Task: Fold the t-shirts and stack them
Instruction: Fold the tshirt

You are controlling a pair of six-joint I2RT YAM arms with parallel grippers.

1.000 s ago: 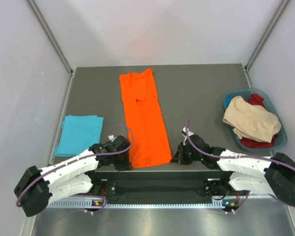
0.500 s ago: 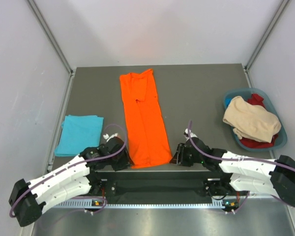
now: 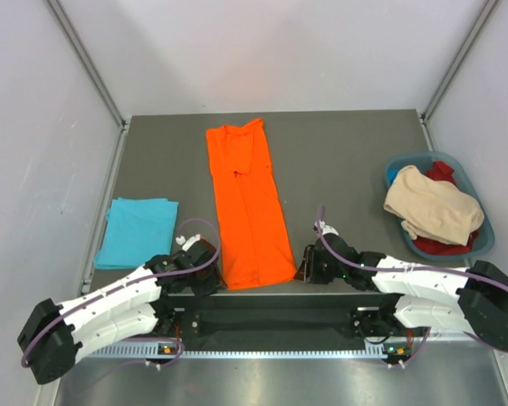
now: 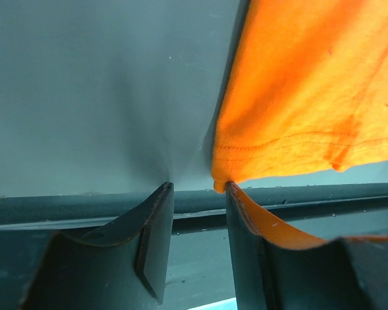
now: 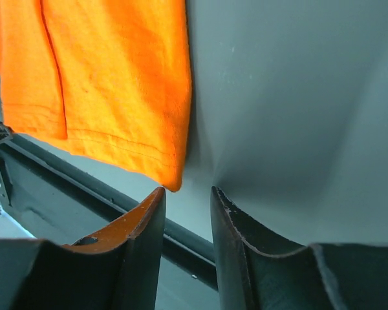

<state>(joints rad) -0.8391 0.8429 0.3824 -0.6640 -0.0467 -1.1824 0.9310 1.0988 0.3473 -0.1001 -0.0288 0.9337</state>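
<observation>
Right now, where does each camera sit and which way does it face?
Top external: above and behind the arms, looking down at the table; both arms show, left end effector and right end effector flanking the near hem of the orange t-shirt.
Left wrist: on the left arm, low over the table, facing the hem's left corner; its open fingers show.
Right wrist: on the right arm, low, facing the hem's right corner; its open fingers show.
Shared: all three see the orange t-shirt's near hem.
</observation>
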